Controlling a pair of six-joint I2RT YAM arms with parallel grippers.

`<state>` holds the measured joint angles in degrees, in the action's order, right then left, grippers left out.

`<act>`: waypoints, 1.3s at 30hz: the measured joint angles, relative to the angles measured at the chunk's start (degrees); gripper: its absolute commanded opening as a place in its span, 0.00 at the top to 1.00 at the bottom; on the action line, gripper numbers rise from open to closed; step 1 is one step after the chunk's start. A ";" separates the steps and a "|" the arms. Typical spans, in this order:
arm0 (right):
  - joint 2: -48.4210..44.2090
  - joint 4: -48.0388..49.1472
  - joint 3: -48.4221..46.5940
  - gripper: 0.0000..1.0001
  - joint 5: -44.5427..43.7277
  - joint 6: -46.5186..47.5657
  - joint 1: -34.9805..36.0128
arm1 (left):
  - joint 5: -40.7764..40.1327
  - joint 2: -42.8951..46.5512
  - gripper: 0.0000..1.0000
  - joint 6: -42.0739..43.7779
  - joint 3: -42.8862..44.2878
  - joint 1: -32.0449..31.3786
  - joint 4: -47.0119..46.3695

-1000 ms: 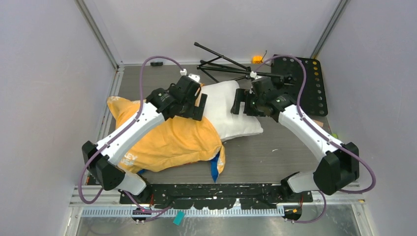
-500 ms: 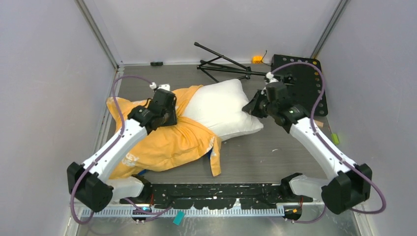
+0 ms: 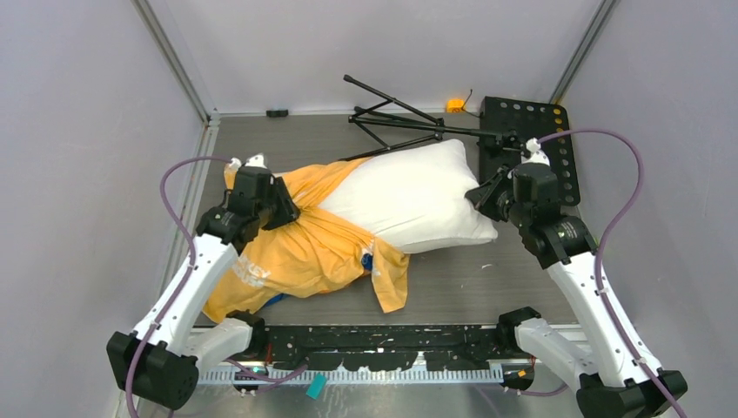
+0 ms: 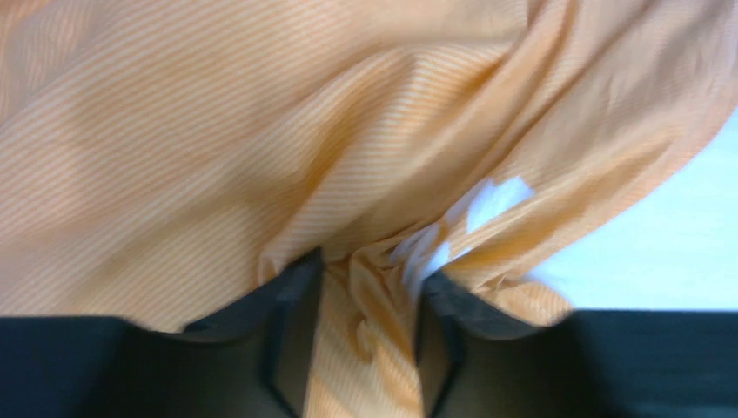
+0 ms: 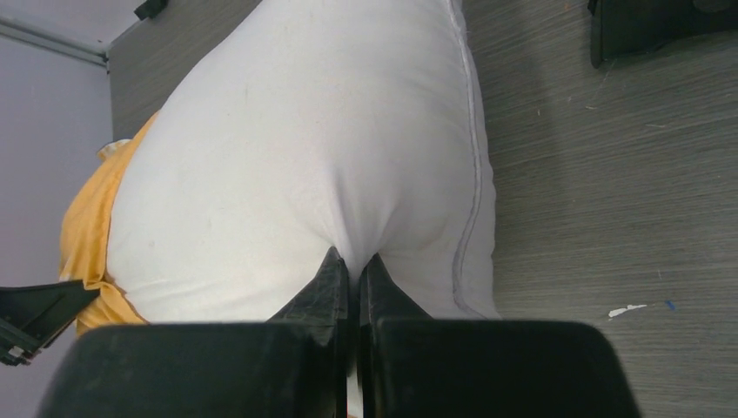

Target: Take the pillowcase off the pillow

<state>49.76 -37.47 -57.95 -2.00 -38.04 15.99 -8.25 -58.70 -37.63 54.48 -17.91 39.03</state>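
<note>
The orange-yellow pillowcase (image 3: pixel 305 244) covers the left part of the white pillow (image 3: pixel 409 196), whose right half lies bare. My left gripper (image 3: pixel 285 209) is partly open around a bunched fold of the pillowcase (image 4: pixel 374 322) near its open end; the cloth fills the gap between the fingers (image 4: pixel 291 287). My right gripper (image 3: pixel 481 197) is shut on a pinch of the pillow's cover (image 5: pixel 305 157) at its right end, with the fingertips (image 5: pixel 335 274) pressed together on white fabric. A loose flap of the pillowcase (image 3: pixel 390 277) hangs toward the near edge.
A black folded tripod (image 3: pixel 392 113) lies behind the pillow. A black perforated plate (image 3: pixel 544 131) sits at the back right, with a small orange item (image 3: pixel 454 105) near it. Grey walls enclose the table (image 3: pixel 470 279) on three sides.
Both grippers closed, the left only partway, on the pillowcase, and the right on the pillow. The arms moved apart, left going left and right going right, and more white pillow now shows.
</note>
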 measured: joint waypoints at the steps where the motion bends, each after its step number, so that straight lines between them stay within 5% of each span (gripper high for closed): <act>1: 0.15 -0.28 0.00 1.00 0.07 -0.28 -0.37 | 1.36 0.09 0.43 1.05 0.20 0.33 0.31; 7: 1.55 1.53 2.51 1.00 1.40 -3.76 -2.80 | 12.66 -2.71 0.01 6.69 10.51 2.43 9.55; 14: 3.85 4.70 3.80 1.00 2.23 -6.29 -3.67 | 25.53 2.08 0.00 2.10 14.67 -3.26 14.73; 22: 4.02 6.27 4.20 1.00 2.10 -7.23 -3.72 | 14.88 8.00 0.00 -12.70 6.64 -25.18 16.61; 29: 4.02 7.10 4.94 1.00 2.05 -7.82 -3.74 | 5.46 6.32 0.02 -22.10 -3.58 -31.45 14.29; 32: 3.87 7.10 4.98 1.00 2.03 -7.87 -3.74 | 2.27 5.09 0.19 -23.69 -5.16 -31.47 11.08; 38: 3.72 7.02 5.05 1.00 1.84 -7.82 -3.74 | -1.55 -0.15 0.99 -23.82 -5.42 -31.47 5.03; 39: 3.67 6.95 5.05 1.00 1.68 -7.82 -3.74 | -2.49 -0.87 1.00 -23.71 -5.25 -31.47 5.20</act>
<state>53.43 -30.52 -52.90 -0.32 -45.87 12.25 -10.74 -59.57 -61.34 49.23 -49.39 44.23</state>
